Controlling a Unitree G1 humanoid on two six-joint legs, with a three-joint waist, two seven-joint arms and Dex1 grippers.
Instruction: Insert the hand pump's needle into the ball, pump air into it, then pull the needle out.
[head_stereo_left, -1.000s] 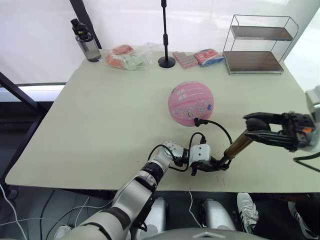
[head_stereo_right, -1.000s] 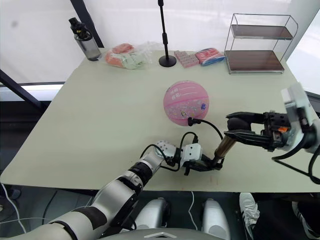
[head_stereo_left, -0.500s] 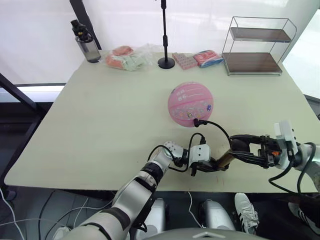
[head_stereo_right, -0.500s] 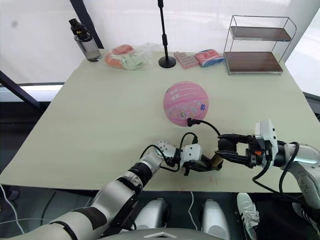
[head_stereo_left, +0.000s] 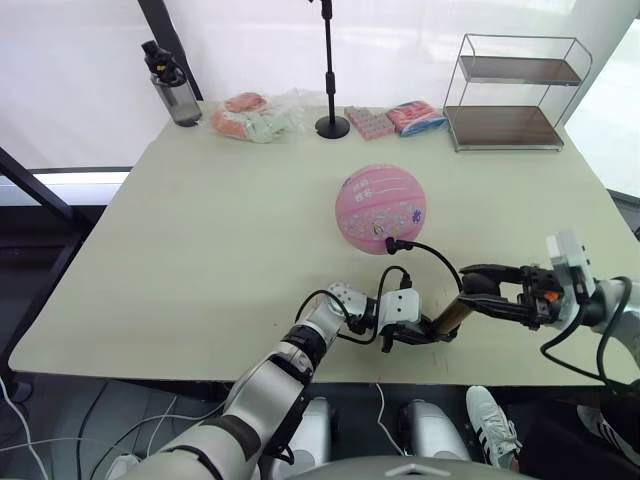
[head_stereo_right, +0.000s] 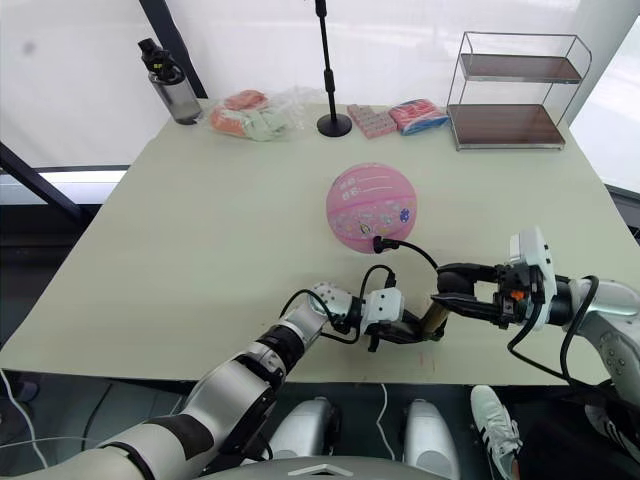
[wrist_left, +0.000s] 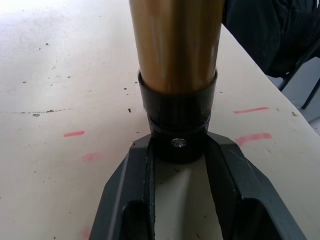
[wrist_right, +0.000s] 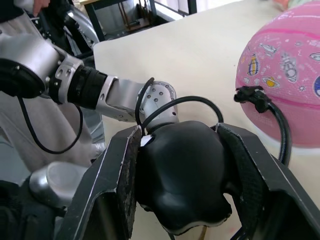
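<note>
The ball (head_stereo_left: 381, 208) sits on the bench (head_stereo_left: 200, 230) a little right of the middle, about midway between the front edge and the back. Its pink panels carry small print and little stickers of rockets and planets; the print cannot be read. The needle (head_stereo_left: 392, 242) with its black fitting is in the ball's lower front side, and the hose (head_stereo_left: 440, 258) loops from it down to the pump (head_stereo_left: 450, 316).

The pump lies tilted near the front edge, right of centre. The left hand (head_stereo_left: 422, 331) clasps the pump's lower black end cap (wrist_left: 177, 132) between its two fingers (wrist_left: 235, 185); in the left wrist view the gold barrel (wrist_left: 176, 42) rises out of that cap, with a small screw head at the cap's base. The right hand (head_stereo_left: 484, 292) is clenched around the black T-handle (wrist_right: 182, 175) at the pump's upper end, its fingers (wrist_right: 120, 170) pressing on both sides of the knob, and it is held well above the bench.

Faint red marks (wrist_left: 250, 110) dot the bench around the pump.

Along the back edge stand a grey bottle (head_stereo_left: 172, 88) at the left corner, a clear bag of packets (head_stereo_left: 258, 116), a black stand (head_stereo_left: 332, 110), two more packets (head_stereo_left: 395, 116), and a wire shelf rack (head_stereo_left: 515, 92) toward the right corner. No writing on these can be read.
</note>
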